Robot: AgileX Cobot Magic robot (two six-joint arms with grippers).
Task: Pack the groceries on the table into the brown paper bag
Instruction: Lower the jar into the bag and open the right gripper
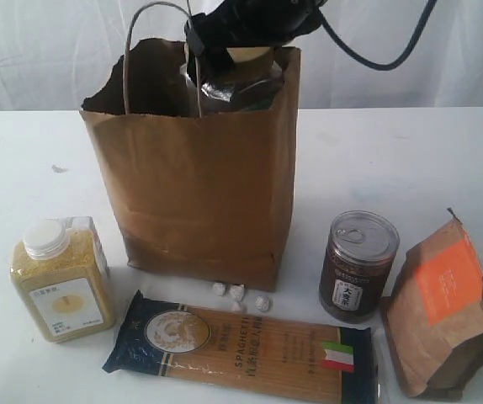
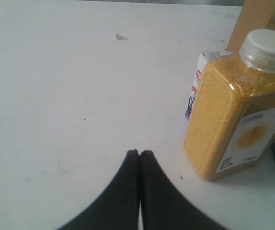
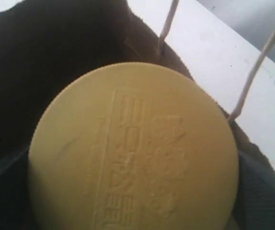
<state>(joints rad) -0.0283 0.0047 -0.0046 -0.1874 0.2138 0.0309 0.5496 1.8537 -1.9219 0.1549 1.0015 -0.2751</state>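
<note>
The brown paper bag stands upright at the middle of the table. My right gripper is at the bag's mouth, shut on the yellow-lidded clear jar. The jar's lid fills the right wrist view, with the bag's dark inside around it. My left gripper is shut on nothing, over the bare table beside the yellow-grain bottle. A small carton stands behind that bottle. The bottle, the spaghetti packet, the can and the orange-labelled pouch are in front of the bag.
A few small white bits lie at the bag's foot. The bag's cord handles rise beside the jar. A small dark mark is on the table to the left.
</note>
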